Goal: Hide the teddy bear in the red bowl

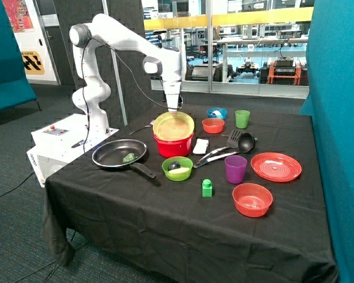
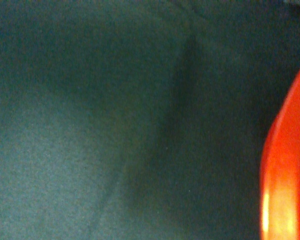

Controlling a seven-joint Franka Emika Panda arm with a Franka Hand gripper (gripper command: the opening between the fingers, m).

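Note:
The red bowl (image 1: 173,145) stands near the middle of the black-clothed table (image 1: 165,218). A yellow bowl (image 1: 173,125) sits on top of it and covers its opening. The teddy bear is not visible in either view. My gripper (image 1: 173,108) hangs low just behind the yellow bowl's far rim, close to it. The wrist view shows only black cloth (image 2: 115,125) and a curved red-orange surface (image 2: 287,170) at one edge; I cannot tell which bowl that is.
A black frying pan (image 1: 119,154) holding a green item lies beside the red bowl. In front are a green bowl (image 1: 177,168), green block (image 1: 207,188) and purple cup (image 1: 235,169). A red plate (image 1: 275,166), translucent red bowl (image 1: 252,199), black utensils (image 1: 227,147), small orange-red bowl (image 1: 213,125) and green cup (image 1: 242,118) stand to the right of the covered red bowl.

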